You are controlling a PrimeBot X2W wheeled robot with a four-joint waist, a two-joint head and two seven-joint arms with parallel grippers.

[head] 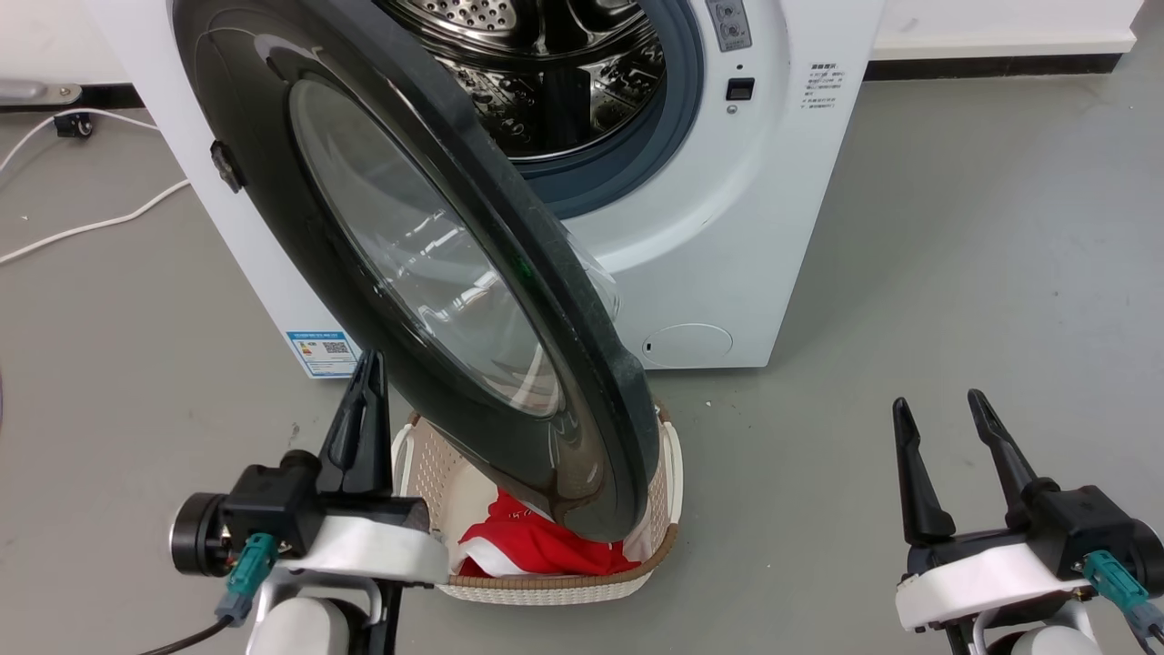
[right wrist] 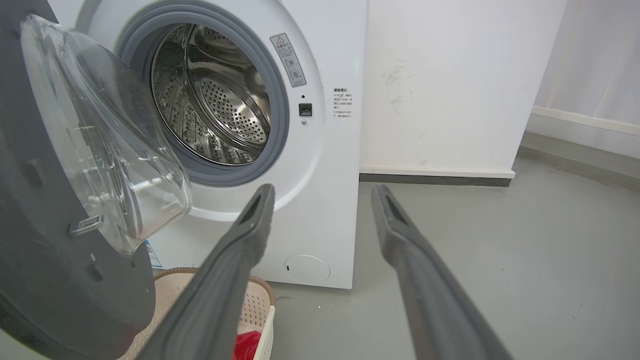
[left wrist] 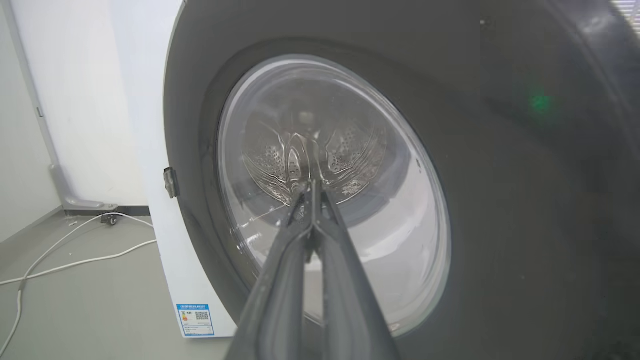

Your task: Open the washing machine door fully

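The washing machine door (head: pixel 427 264), a glossy black disc with a clear glass bowl, stands swung out from the white machine, hinged at its left. The steel drum (head: pixel 546 64) is exposed behind it. My left gripper (head: pixel 368 373) is shut with nothing between its fingers, its tips close to the door's outer face near the lower left rim. In the left wrist view the shut fingers (left wrist: pixel 312 192) point at the door's glass (left wrist: pixel 340 200). My right gripper (head: pixel 937 409) is open and apart from the door, low at the right. The right wrist view shows the door's inner bowl (right wrist: pixel 100 145) and the open right gripper (right wrist: pixel 322 192).
A cream laundry basket (head: pixel 668 473) holding a red garment (head: pixel 536 546) sits on the floor under the door's lower edge. White cables (head: pixel 82 227) run along the floor at the left. Grey floor lies open to the right of the machine.
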